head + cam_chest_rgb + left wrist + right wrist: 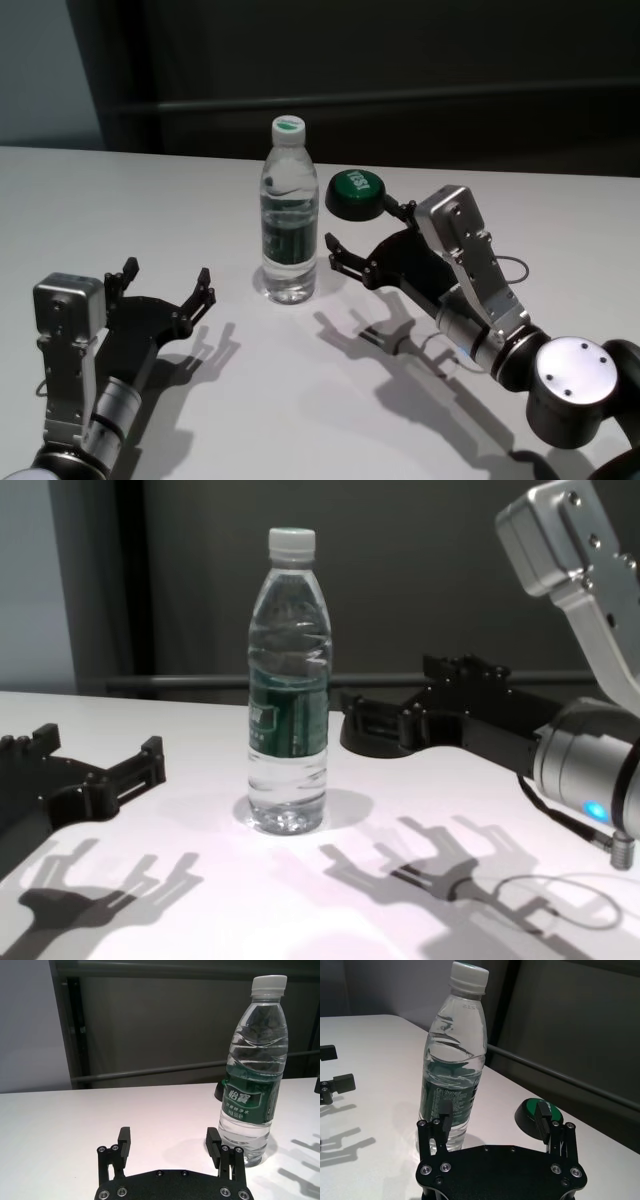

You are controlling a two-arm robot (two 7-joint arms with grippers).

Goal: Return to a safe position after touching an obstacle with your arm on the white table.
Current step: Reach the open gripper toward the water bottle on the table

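White table (120,200) holds one upright bottle (289,215) between two spread hands, left (168,282) and right (368,235).

L gripper (168,277) is hovering low w/ fingers (124,1142) spread wide & holding nothing, while R gripper (367,232) is reaching in from the opposite side, forearm angled up, fingers (543,1116) likewise apart & empty.

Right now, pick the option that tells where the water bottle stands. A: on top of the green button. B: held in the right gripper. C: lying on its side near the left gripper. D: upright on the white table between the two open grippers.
D: the water bottle stands upright on the white table, with the left gripper and right gripper open on either side, neither closed on it.
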